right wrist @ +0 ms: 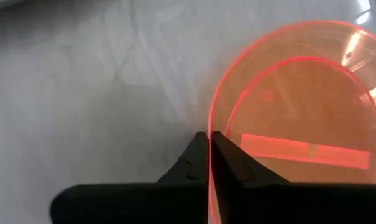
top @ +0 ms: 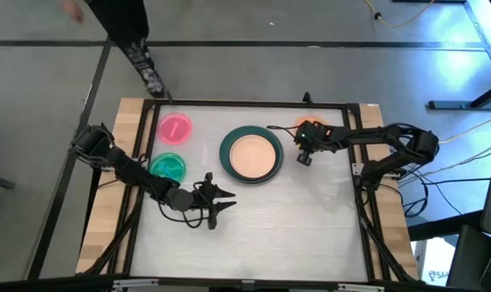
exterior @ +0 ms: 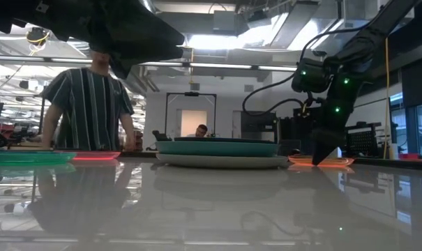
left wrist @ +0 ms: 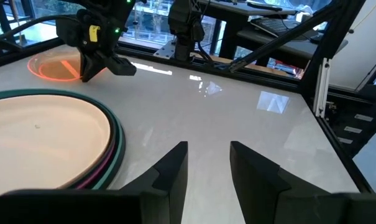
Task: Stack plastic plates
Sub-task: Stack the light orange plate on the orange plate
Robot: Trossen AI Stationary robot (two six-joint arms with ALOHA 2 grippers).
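A stack of plates sits mid-table, with a peach plate on top and magenta, teal and grey rims below it. A pink plate and a translucent green plate lie flat on the table's left part. An orange plate lies right of the stack, partly hidden under my right gripper, which is shut on it. My left gripper is open and hovers near the table's middle, on the near side of the stack, touching nothing. No black plate shows. My right gripper pinches the orange plate's rim between its two fingers, one finger inside the rim and one outside. The fingers come from above, pointing down. The plate looks level and low on the table; whether it is lifted cannot be told.
A black frame borders the table. A person in a striped shirt stands behind the far left edge. Bare tabletop spreads over the near and right parts.
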